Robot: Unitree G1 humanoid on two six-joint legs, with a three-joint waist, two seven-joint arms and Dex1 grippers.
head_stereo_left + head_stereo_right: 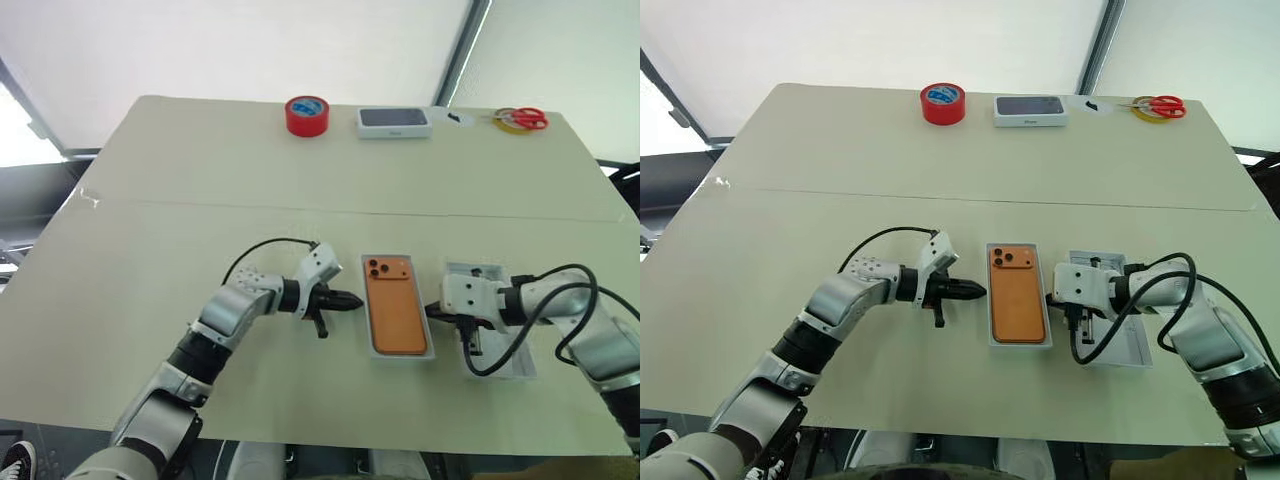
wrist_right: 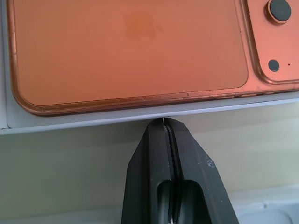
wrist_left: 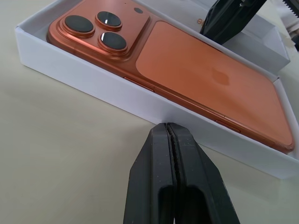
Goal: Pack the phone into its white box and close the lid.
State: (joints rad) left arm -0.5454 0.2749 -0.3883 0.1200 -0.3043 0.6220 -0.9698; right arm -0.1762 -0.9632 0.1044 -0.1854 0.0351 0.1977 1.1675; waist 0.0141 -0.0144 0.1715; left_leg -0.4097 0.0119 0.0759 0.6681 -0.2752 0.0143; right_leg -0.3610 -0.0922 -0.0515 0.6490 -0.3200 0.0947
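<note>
The flat orange smartphone (image 1: pixel 394 303) lies camera side up inside the shallow white cardboard box (image 1: pixel 400 354) at the middle of the beige worktop (image 1: pixel 200 190). The left gripper (image 1: pixel 352 299), arm bent inward, points level at the box's left wall with its fingers clenched on nothing. The right gripper (image 1: pixel 432 311) points at the opposite wall, likewise clenched and empty, above the shallow white cardboard lid (image 1: pixel 520 362). The left wrist view shows its tips just beside the wall and the right gripper's tips beyond the box.
</note>
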